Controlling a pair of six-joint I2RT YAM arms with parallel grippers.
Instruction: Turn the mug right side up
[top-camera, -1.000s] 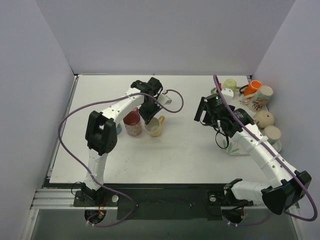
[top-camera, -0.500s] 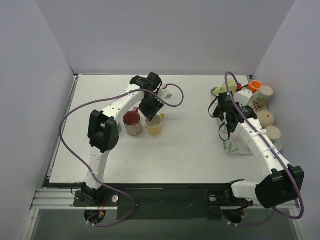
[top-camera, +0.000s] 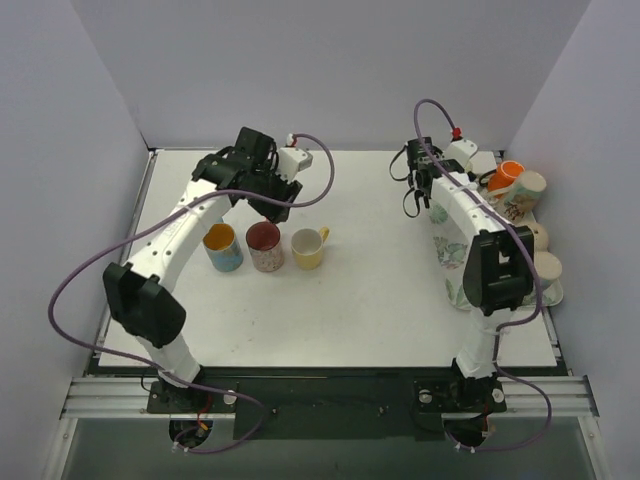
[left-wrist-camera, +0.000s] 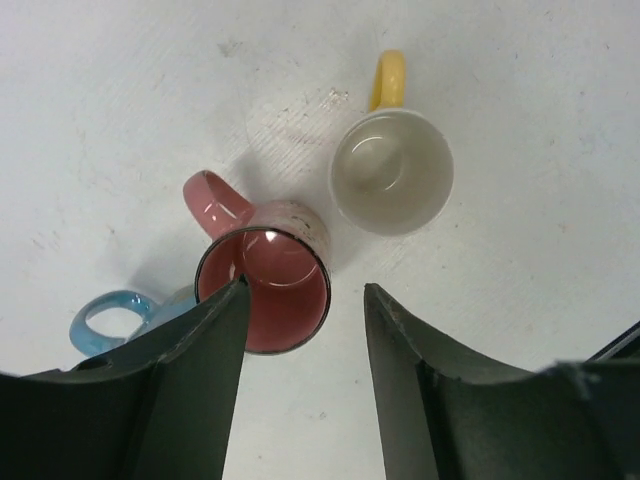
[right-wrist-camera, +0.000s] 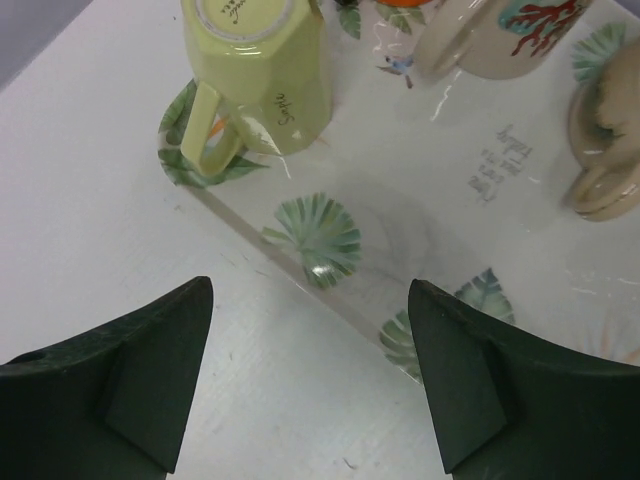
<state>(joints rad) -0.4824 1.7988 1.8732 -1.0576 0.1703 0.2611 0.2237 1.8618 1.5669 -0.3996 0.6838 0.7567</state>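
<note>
While the yellow mug, pink mug and blue mug stand mouth up on the surface, the green mug sits bottom up on the tray, so its turning seems not yet begun. The left end effector and right end effector are wide, holding nothing.

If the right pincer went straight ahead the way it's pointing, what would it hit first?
Probably the tray, at its near edge, just short of the upside-down green mug. The right pincer is open, and depth is hard to judge from the wrist view.
</note>
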